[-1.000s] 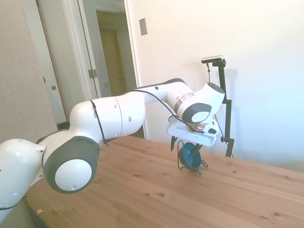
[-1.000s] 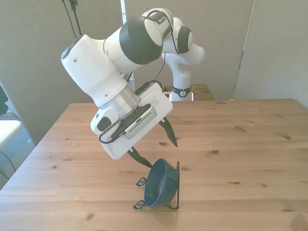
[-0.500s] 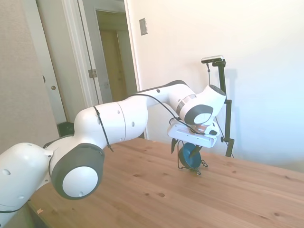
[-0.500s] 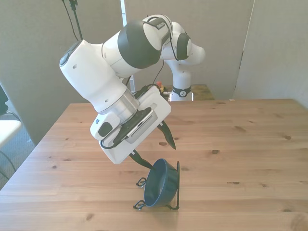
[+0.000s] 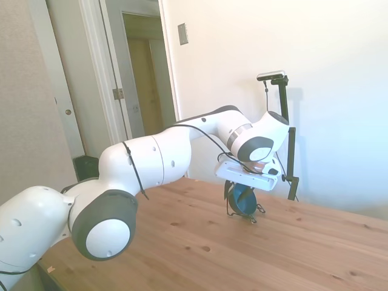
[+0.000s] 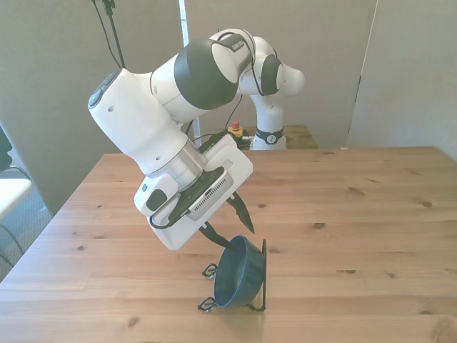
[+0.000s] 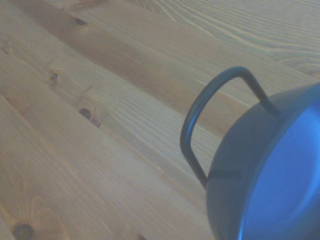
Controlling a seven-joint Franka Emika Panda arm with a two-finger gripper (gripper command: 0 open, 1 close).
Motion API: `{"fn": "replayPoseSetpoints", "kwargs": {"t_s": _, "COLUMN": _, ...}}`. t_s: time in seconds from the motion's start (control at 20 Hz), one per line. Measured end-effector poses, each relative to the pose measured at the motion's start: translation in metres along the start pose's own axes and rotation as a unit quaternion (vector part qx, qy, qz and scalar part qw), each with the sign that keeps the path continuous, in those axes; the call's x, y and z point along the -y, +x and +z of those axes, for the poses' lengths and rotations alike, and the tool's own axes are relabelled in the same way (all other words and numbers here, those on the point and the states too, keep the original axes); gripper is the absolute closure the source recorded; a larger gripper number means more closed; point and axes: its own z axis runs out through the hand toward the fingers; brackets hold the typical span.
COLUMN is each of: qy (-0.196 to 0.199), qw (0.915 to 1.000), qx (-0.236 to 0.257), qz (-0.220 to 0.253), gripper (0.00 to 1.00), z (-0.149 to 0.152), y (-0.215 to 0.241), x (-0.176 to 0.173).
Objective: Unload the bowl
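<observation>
The dark teal-blue bowl (image 6: 238, 277) stands on its edge, leaning in a thin black wire stand (image 6: 265, 266) near the front view's lower middle of the wooden table (image 6: 357, 214). My gripper (image 6: 233, 234) hangs open just above the bowl's upper rim, one finger on each side of it, apart from the bowl as far as I can see. In the side view the gripper (image 5: 237, 190) sits low over the bowl (image 5: 245, 200) and partly hides it. The wrist view shows the bowl (image 7: 270, 175) close by, with a loop of the wire stand (image 7: 192, 125) against it.
The stand's wire feet (image 6: 207, 305) rest close to the table's near edge in the front view. Bare wood spreads to the front view's right (image 6: 371, 250). A white wall (image 5: 339, 91) rises behind the table in the side view.
The gripper has barely moved, and its open fingers are still at the upper rim. The bowl and stand have not moved.
</observation>
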Motion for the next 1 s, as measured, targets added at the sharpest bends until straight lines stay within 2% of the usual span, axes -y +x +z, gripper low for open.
{"fn": "replayPoseSetpoints", "kwargs": {"t_s": 0.65, "qy": 0.0, "qw": 1.0, "qx": 0.002, "qz": -0.006, "gripper": 1.0, "z": -0.007, "y": -0.002, "x": 0.003}}
{"fn": "replayPoseSetpoints", "kwargs": {"t_s": 1.0, "qy": 0.002, "qw": 0.9999, "qx": -0.015, "qz": 0.003, "gripper": 1.0, "z": -0.023, "y": -0.003, "x": 0.003}}
